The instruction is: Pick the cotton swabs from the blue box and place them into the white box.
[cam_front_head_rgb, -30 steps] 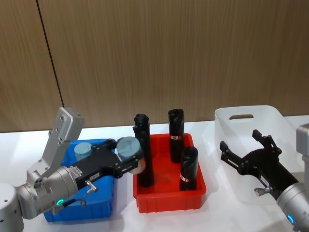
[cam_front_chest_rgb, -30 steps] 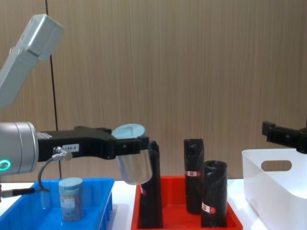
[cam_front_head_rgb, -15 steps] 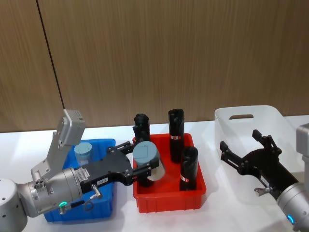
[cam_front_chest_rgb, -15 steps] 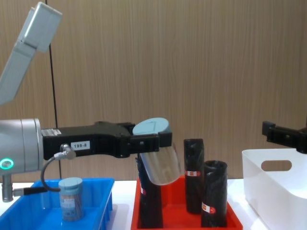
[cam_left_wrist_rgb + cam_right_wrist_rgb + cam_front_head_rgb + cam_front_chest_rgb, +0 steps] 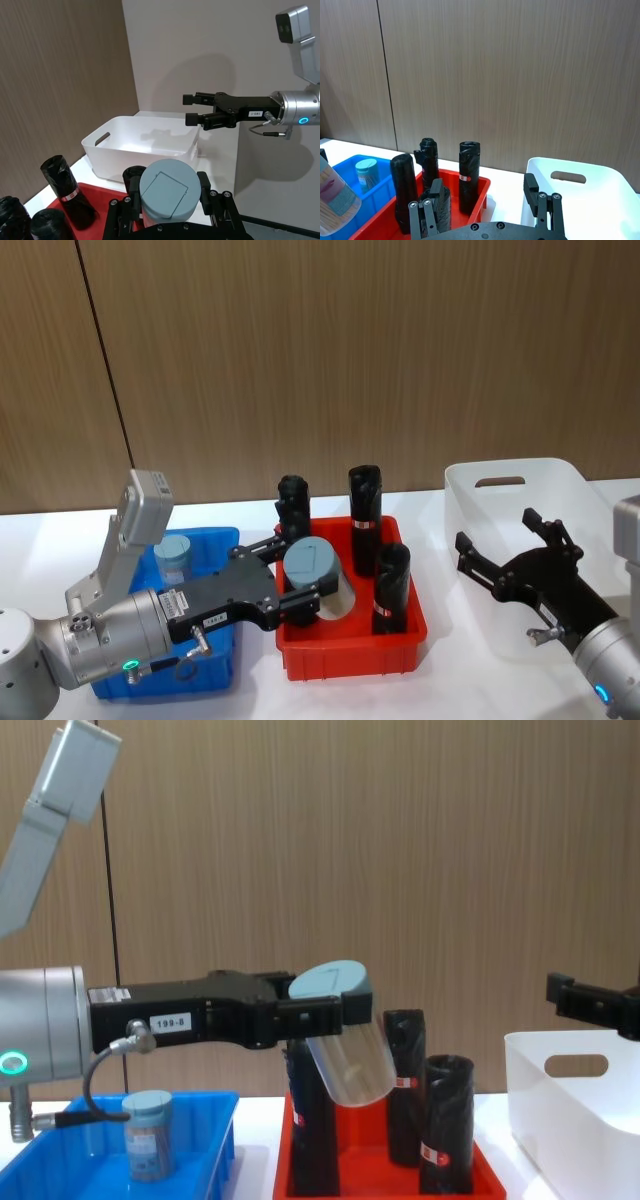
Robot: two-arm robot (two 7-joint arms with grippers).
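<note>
My left gripper [image 5: 303,588] is shut on a cotton swabs jar [image 5: 318,578], a clear cylinder with a pale blue-grey lid [image 5: 329,982]. It holds the jar tilted in the air above the red tray [image 5: 350,652], left of the white box [image 5: 500,502]. The same jar's lid [image 5: 165,189] faces the left wrist view. Another cotton swabs jar [image 5: 174,554] stands upright in the blue box [image 5: 218,672]. My right gripper [image 5: 505,542] hovers open by the white box's near left side, with nothing between its fingers.
Four tall black rolls [image 5: 365,504], some with red-white labels, stand in the red tray between the two boxes. A wood-panel wall runs behind the white table. The white box [image 5: 565,1120] sits at the table's right end.
My left gripper carried the jar rightwards from the blue box's edge to over the red tray, and the jar now tilts more. The right arm has not moved.
</note>
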